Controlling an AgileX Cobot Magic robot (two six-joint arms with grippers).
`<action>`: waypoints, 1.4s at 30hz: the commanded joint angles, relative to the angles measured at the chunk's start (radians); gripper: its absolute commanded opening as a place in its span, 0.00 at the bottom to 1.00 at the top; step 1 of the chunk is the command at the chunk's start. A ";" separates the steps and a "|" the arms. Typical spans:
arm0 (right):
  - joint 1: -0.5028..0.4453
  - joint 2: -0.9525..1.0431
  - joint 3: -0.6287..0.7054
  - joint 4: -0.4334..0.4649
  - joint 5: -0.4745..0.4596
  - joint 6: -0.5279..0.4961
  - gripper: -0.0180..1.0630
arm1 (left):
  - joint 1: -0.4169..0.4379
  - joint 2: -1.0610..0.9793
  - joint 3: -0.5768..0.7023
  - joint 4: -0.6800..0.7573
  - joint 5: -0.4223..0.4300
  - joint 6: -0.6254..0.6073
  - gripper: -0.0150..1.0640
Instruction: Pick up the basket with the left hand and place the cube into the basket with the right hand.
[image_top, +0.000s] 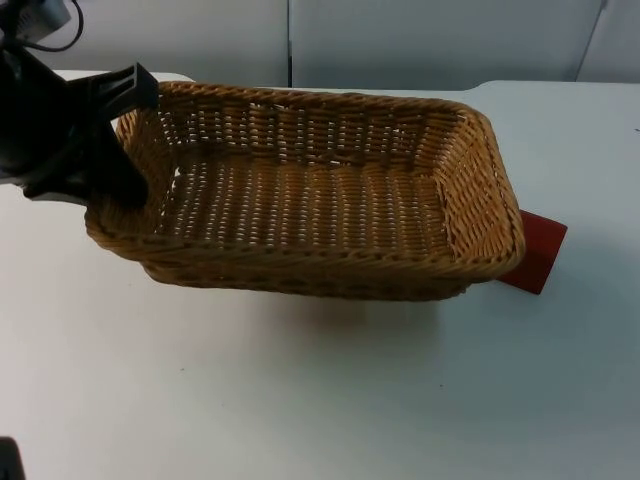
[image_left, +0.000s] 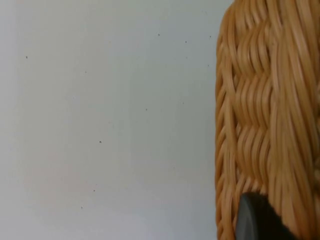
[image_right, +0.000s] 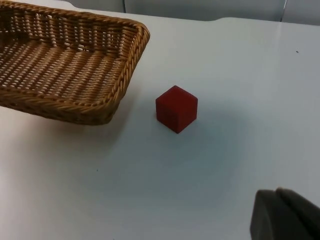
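Note:
My left gripper (image_top: 128, 135) is shut on the left end wall of the woven wicker basket (image_top: 300, 265), which hangs a little above the white table with a shadow beneath it. The basket is empty inside. In the left wrist view the basket's weave (image_left: 265, 115) runs beside a black fingertip (image_left: 255, 220). A red cube (image_top: 535, 250) rests on the table just beyond the basket's right end, partly hidden by the rim in the top view. In the right wrist view the cube (image_right: 176, 108) stands free, a short way from the basket's corner (image_right: 120, 85). My right gripper (image_right: 285, 215) hangs above the table, back from the cube.
The white table (image_top: 300, 400) stretches in front of the basket. The grey partition wall (image_top: 430, 40) closes off the far edge behind it.

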 joint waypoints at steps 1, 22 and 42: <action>-0.006 0.001 0.007 0.005 -0.010 -0.002 0.01 | 0.000 -0.016 0.000 -0.022 0.011 -0.011 0.01; -0.006 0.001 0.007 0.005 -0.010 -0.002 0.01 | 0.000 -0.016 0.000 -0.020 0.013 -0.008 0.01; -0.006 0.195 -0.154 -0.202 -0.028 0.121 0.02 | 0.000 -0.016 0.000 -0.047 0.132 -0.008 0.01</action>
